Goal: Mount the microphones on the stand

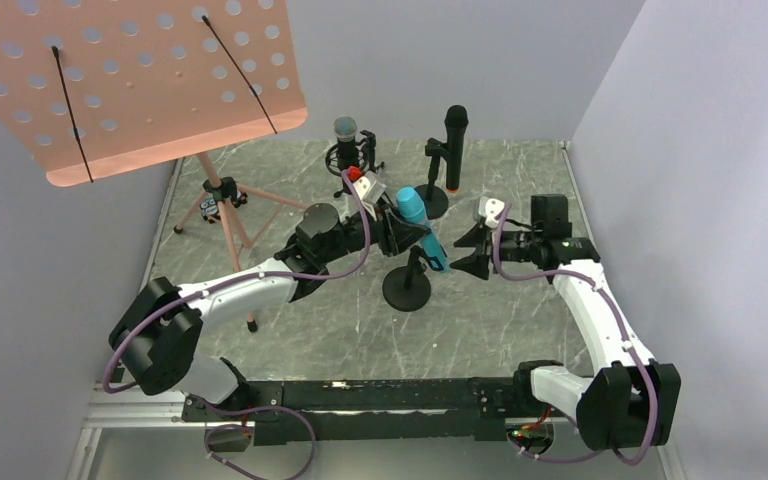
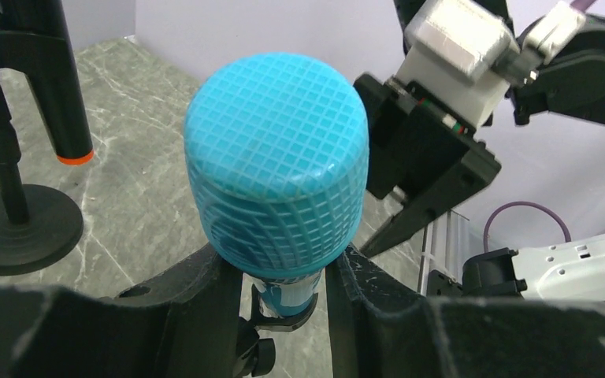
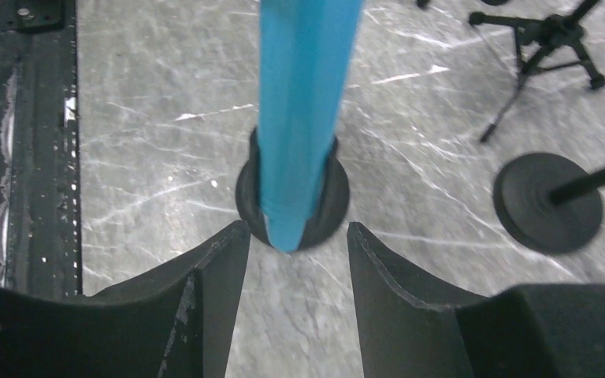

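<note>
At mid-counter (image 1: 340,330), the left tool (image 2: 283,272) is clenched on the blue mic (image 2: 280,157) just under its head, tilting it over the near stand (image 1: 406,288), w/ the right tool (image 3: 298,240) part open just right of the mic's tail, prob. to guide it into the clip.

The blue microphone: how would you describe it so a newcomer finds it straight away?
Start at the big pink perforated music stand at far left, then look right to the middle of the marble table. There the left end effector clamps the blue microphone above a round-based black stand. The silver-headed microphone and the orange-ended microphone behind it are black; it alone is bright blue.
</note>
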